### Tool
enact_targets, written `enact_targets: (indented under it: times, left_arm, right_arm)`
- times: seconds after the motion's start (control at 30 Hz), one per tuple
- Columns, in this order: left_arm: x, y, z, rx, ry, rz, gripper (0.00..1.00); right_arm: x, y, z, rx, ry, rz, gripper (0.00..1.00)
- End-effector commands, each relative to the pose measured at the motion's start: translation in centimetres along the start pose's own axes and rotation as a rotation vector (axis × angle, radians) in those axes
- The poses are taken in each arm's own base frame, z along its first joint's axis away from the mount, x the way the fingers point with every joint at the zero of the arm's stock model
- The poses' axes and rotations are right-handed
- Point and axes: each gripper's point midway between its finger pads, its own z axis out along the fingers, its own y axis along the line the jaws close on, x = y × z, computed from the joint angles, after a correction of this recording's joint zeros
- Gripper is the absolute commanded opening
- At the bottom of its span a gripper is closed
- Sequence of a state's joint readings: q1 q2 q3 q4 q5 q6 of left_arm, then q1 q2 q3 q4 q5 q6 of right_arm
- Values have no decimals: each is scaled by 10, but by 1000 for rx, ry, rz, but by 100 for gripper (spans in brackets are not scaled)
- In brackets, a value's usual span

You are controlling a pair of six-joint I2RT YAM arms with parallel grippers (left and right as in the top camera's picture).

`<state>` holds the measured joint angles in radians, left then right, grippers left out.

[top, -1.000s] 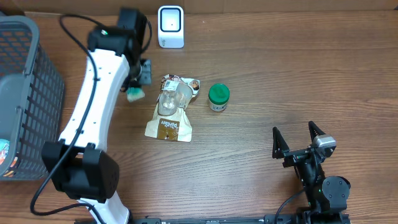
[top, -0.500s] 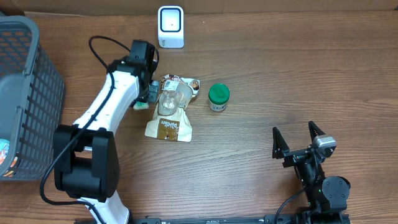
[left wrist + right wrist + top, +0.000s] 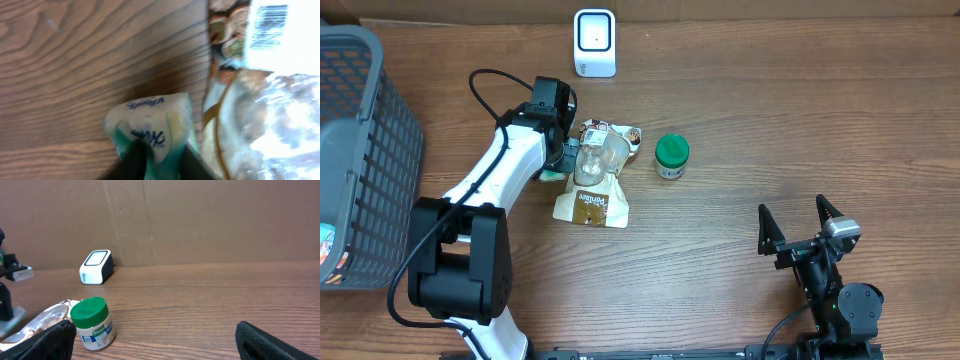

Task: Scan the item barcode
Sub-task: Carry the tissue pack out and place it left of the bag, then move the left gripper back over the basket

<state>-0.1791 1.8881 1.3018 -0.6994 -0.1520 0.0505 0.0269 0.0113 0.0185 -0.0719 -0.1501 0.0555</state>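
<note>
Beside snack bag (image 3: 592, 205), teal packet (image 3: 152, 127)

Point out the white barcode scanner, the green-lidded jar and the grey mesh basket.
white barcode scanner (image 3: 594, 42): overhead view, its top face.
green-lidded jar (image 3: 671, 150): overhead view, the green lid.
grey mesh basket (image 3: 385, 170): overhead view, its mesh side wall.

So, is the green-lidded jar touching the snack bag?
Apart. The overhead view shows a strip of bare table between the green-lidded jar and the right edge of the snack bag.
</note>
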Motion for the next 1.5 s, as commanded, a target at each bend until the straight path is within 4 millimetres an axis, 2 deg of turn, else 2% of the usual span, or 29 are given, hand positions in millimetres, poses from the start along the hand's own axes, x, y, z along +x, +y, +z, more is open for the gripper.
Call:
enact_targets:
  times: [0.0, 0.03, 0.07, 0.17, 0.27, 0.33, 0.43, 0.67, 0.87, 1.0, 1.13, 1.3, 1.47]
  left_arm:
    - [-1, -12, 0, 74, -14, 15, 48]
    - [-2, -12, 0, 73, -14, 15, 57]
    - [-1, -12, 0, 72, -14, 15, 61]
    - [-1, -10, 0, 64, -11, 12, 67]
    - [-1, -5, -6, 50, 7, 9, 67]
    - [-5, -1, -18, 46, 22, 6, 65]
    - [-19, 7, -46, 38, 27, -25, 61]
    - [-61, 33, -153, 32, -58, -175, 58]
    - [-72, 58, -245, 29, -190, -289, 57]
    - [-65, 90, -292, 9, -278, -403, 54]
    - [-47, 141, -318, -41, -331, -556, 54]
    - [-11, 210, -326, -65, -351, -809, 54]
    - [42, 277, -320, -148, -315, -1076, 59]
  right_arm:
    - [3, -1, 0, 2, -1, -1, 100]
    - [3, -1, 0, 2, -1, -1, 100]
    - [3, -1, 0, 2, -1, -1, 100]
    - [3, -1, 0, 2, -1, -1, 100]
    - [3, -1, 0, 2, -1, -1, 100]
    - [3, -1, 0, 2, -1, -1, 100]
    - [3, -1, 0, 2, -1, -1, 100]
    - [3, -1, 0, 2, -1, -1, 100]
    - [3, -1, 0, 2, -1, 0, 100]
    - [3, -1, 0, 2, -1, -1, 100]
    - [3, -1, 0, 2, -1, -1, 100]
    - [3, -1, 0, 2, -1, -1, 100]
    - [3, -1, 0, 2, -1, 0, 100]
